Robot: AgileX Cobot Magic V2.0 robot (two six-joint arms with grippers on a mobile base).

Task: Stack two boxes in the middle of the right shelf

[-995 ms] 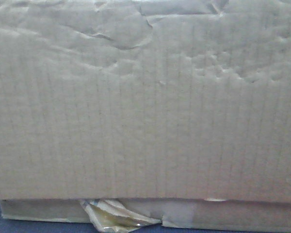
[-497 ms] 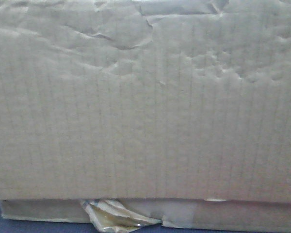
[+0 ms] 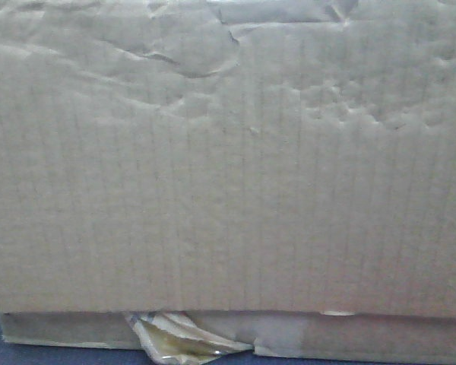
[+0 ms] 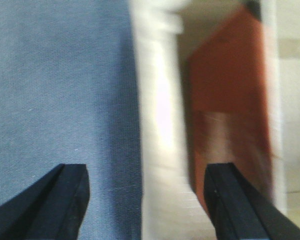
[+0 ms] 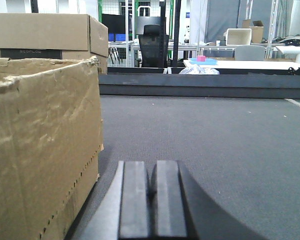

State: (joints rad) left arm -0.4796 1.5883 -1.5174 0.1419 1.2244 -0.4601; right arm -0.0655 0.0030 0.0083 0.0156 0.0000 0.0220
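A tan cardboard box (image 3: 228, 175) fills the front view, its face creased and dented, with torn yellowish tape (image 3: 184, 341) along its lower edge. In the right wrist view a box (image 5: 40, 150) stands on the dark grey surface just left of my right gripper (image 5: 152, 200). That gripper is shut with nothing in it and does not touch the box. A second box (image 5: 45, 31) stands behind the first. My left gripper (image 4: 149, 200) is open and empty, with no box in its view. The shelf is out of view.
The left wrist view shows blue-grey fabric (image 4: 60, 90), a blurred pale upright band (image 4: 160, 115) and a reddish-brown panel (image 4: 227, 90). Beyond the grey surface (image 5: 215, 140) a dark raised edge (image 5: 200, 85) runs across, with an office chair (image 5: 151, 42) and tables behind.
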